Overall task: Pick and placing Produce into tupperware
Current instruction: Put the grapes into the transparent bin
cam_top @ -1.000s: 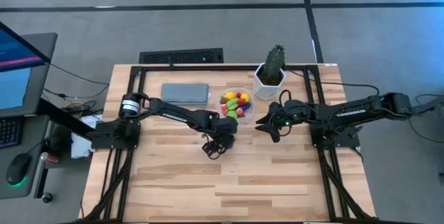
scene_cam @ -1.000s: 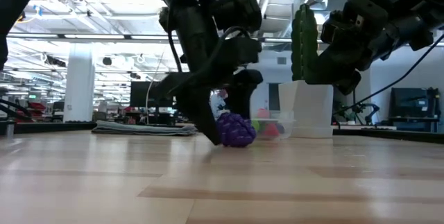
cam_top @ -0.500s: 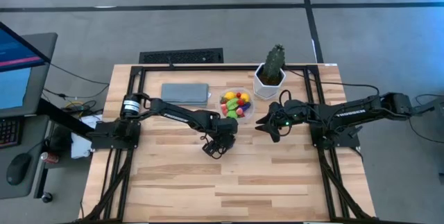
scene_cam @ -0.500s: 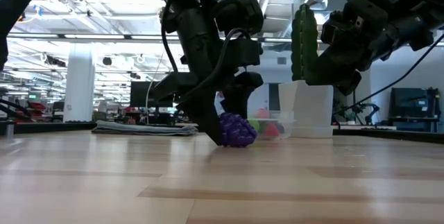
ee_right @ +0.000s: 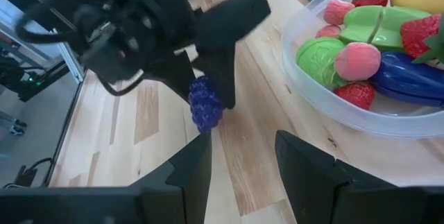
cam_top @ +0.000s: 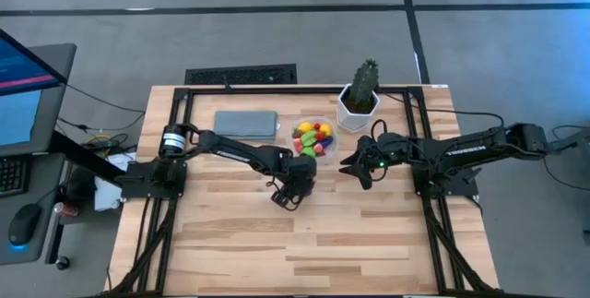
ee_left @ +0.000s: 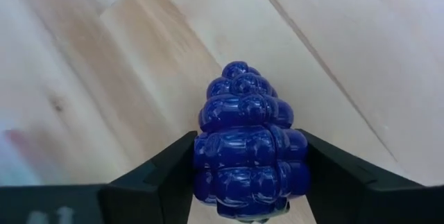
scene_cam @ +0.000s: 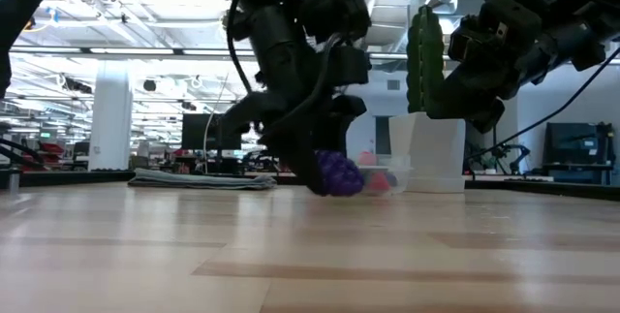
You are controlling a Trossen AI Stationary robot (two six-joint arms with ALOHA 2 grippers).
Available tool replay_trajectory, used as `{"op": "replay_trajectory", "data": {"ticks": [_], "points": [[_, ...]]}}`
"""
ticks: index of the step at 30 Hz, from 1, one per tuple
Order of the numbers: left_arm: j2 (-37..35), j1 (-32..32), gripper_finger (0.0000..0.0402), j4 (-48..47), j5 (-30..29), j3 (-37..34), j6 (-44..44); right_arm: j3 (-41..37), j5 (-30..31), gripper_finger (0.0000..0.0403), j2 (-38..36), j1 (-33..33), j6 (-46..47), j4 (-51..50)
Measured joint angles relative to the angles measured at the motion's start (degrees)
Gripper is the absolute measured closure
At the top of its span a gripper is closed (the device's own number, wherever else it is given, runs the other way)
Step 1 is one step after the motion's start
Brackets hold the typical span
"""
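Grapes, purple, clamped between both fingers of left claw, pinched at the sides with the tapered end pointing forward past the fingertips; bunch's long axis running along the fingers, not across them. Held low, at or just off the wooden surface; contact cannot be told from the low view. Sits near the tupperware, on its front side toward the open middle of the surface, slightly to the left-arm side of it. Tupperware already holding yellow, green, red and pink produce, standing just beside the white cactus pot and next to the folded grey-blue cloth.

Right claw hovering on the other side of the tupperware, fingers parted, gripping nothing, idle.

Deciding relation, by judgement: tupperware lies ahead of and beyond the left claw, so a lift and a short carry straight toward it, then release over the rim. Left arm plainly the one placed for it, load in hand
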Motion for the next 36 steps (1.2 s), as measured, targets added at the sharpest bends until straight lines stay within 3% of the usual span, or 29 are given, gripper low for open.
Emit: {"op": "replay_trajectory", "data": {"ticks": [10,18,36], "points": [[-0.4,2.9,0.02,-8.1,-0.8,11.3,-4.7,0.0,0.0,0.022,0.0,0.0,0.0,0.0],[-0.4,6.4,0.0199,-14.0,-7.1,20.1,-4.1,0.0,0.0,0.022,0.0,0.0,0.0,0.0],[0.3,17.3,0.02,-13.3,-6.7,20.1,-4.4,0.0,0.0,0.022,0.0,0.0,-1.0,0.0]]}}
